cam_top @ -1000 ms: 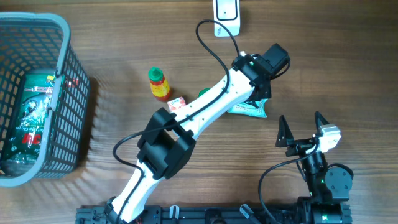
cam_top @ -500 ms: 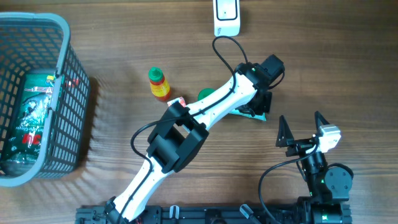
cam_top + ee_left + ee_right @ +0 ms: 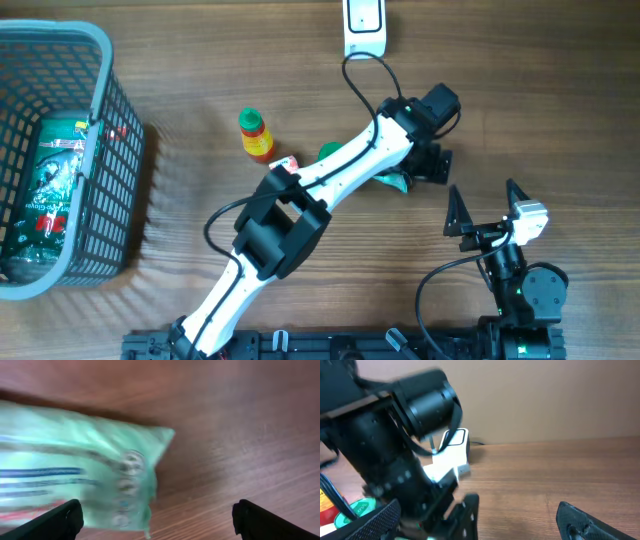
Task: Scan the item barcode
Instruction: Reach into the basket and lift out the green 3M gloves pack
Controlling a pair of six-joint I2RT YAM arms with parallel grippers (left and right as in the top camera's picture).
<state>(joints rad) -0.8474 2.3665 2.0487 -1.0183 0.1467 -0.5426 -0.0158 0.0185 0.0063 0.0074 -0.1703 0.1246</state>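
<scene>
The item, a pale green packet (image 3: 75, 480), lies flat on the wooden table; in the overhead view only a corner of the packet (image 3: 394, 183) shows beside the left arm. My left gripper (image 3: 428, 165) hovers over its right end, open wide, with the packet's edge between the jaws and neither finger touching it (image 3: 157, 520). The white barcode scanner (image 3: 363, 25) stands at the table's far edge, also visible from the right wrist (image 3: 452, 445). My right gripper (image 3: 486, 205) is open and empty near the front right, facing the left arm (image 3: 480, 522).
A small sauce bottle (image 3: 255, 135), a red-and-white box (image 3: 285, 167) and a round green lid (image 3: 330, 152) sit left of the packet. A grey mesh basket (image 3: 110, 150) holding a dark green bag (image 3: 50, 190) stands at the far left.
My left gripper has gone from shut to wide open, letting go of the green packet, which now rests on the table. The right arm has not moved.
</scene>
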